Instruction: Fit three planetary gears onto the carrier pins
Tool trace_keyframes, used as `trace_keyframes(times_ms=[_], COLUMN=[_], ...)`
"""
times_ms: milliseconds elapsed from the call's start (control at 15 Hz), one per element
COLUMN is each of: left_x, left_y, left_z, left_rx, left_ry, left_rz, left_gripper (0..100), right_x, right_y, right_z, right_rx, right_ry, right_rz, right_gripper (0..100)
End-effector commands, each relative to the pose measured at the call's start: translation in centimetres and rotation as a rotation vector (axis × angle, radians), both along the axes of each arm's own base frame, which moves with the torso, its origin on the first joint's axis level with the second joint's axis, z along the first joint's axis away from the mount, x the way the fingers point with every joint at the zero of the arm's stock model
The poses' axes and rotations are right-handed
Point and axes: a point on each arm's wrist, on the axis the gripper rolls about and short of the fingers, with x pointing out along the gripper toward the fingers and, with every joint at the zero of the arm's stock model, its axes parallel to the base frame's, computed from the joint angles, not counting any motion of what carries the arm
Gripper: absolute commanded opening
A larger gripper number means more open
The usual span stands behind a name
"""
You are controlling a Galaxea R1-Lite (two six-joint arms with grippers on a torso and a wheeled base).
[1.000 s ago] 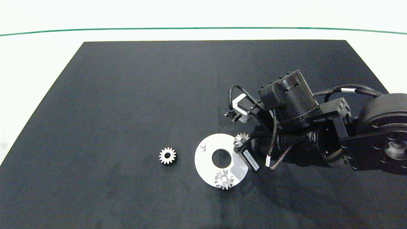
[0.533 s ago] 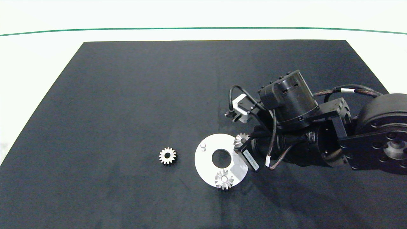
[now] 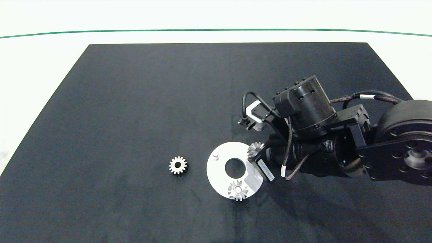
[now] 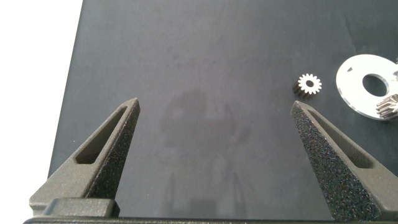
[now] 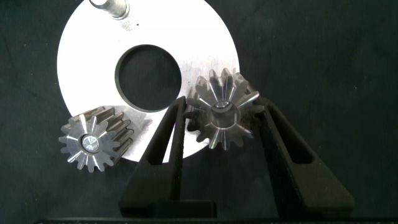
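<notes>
Item: white carrier disc with large centre hole, lying flat on the black mat, right of centre and toward the near side.

Step in hand: the second of three planetary gears is being fitted.

- First gear: sitting on the pin at the disc's near edge, pin end showing in its bore, bore axis upright, teeth pointing outward all round.
- Second gear: sitting between the fingers of the right gripper at the disc's far-right edge. The fingers are closed against its toothed flanks; whether they are gripping firmly or just touching is hard to judge. Its axis is standing roughly upright, perhaps slightly tilted, with what looks like a pin end showing in the bore, so it is probably on or partly down its pin.
- Third gear: lying flat on the mat, just left of the disc and apart from it, bore facing up.
- Free carrier pin: standing bare at the disc's far-left side, pointing straight up.

Left gripper: hanging wide open over bare mat well to the left, idle, holding nothing.

Next move calls for: confirming the second gear is fully seated and level, spreading the fingers without dragging it, lifting clear, then picking up the loose gear by its teeth and lowering its bore squarely over the bare pin.
</notes>
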Motion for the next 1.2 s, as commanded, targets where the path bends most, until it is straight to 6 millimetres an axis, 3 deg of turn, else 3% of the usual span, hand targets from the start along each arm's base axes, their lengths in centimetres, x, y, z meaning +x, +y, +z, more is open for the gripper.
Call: trace_keyframes(times_ms=[67,1200], left_x=[0.01,-0.03], left_y=[0.0,0.0], left_z=[-0.05,0.11], left_rx=[0.0,0.0], left_ry=[0.002,-0.002], left_rz=[0.0,-0.002], left_gripper=[100,100], right_x=[0.1,0.35], right_y=[-0.02,0.3], right_z=[0.18,-0.2], right_rx=[0.001,-0.006], right_ry=[-0.006,0.005], right_rz=[-0.002,0.002], right_gripper=[0,0])
